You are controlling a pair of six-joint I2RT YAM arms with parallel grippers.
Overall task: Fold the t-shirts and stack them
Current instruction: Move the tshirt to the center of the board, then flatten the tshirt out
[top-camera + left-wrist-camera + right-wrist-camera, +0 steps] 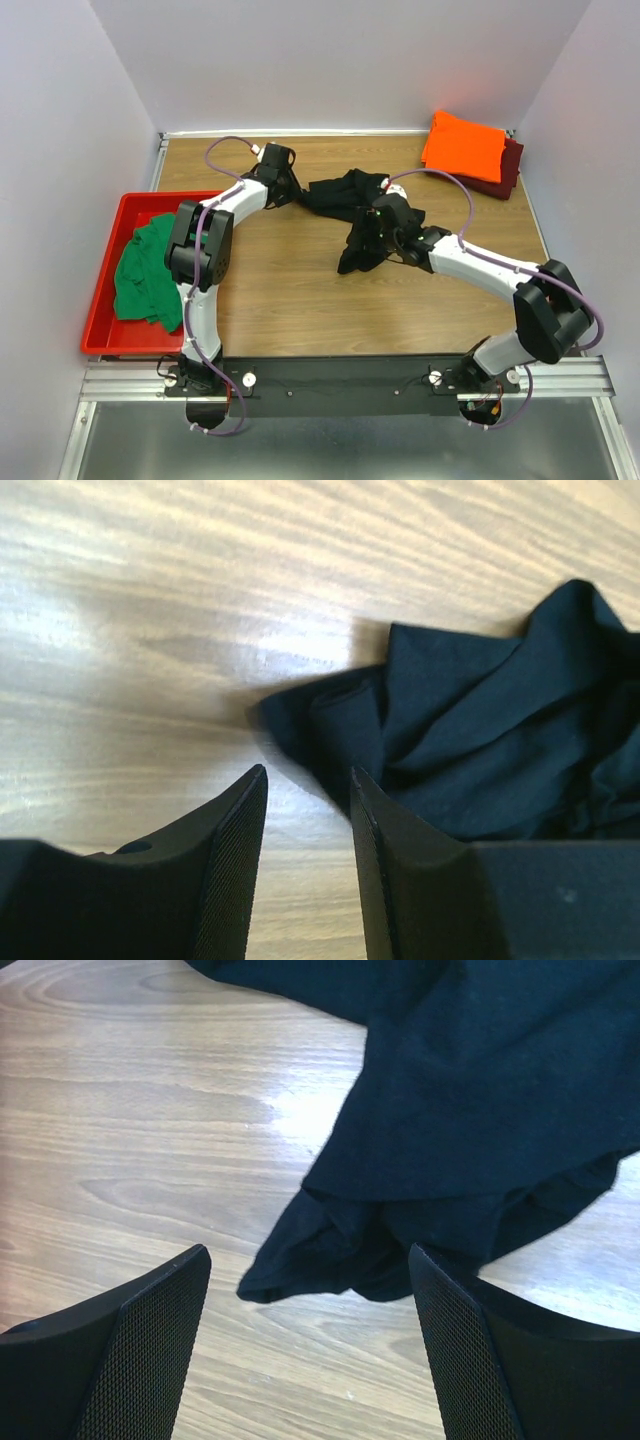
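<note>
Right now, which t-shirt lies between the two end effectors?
The black t-shirt, crumpled mid-table; green one sits in the red tray, orange and maroon are stacked far right.

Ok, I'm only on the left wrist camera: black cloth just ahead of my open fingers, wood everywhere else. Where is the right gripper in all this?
Observer: The right gripper is open at the near end of the same black t-shirt. A bunched corner lies on the table between its fingers, not pinched.
Operator: Good. Is anything stacked yet?
Observer: Yes. An orange t-shirt lies folded on top of a maroon t-shirt in the far right corner.
</note>
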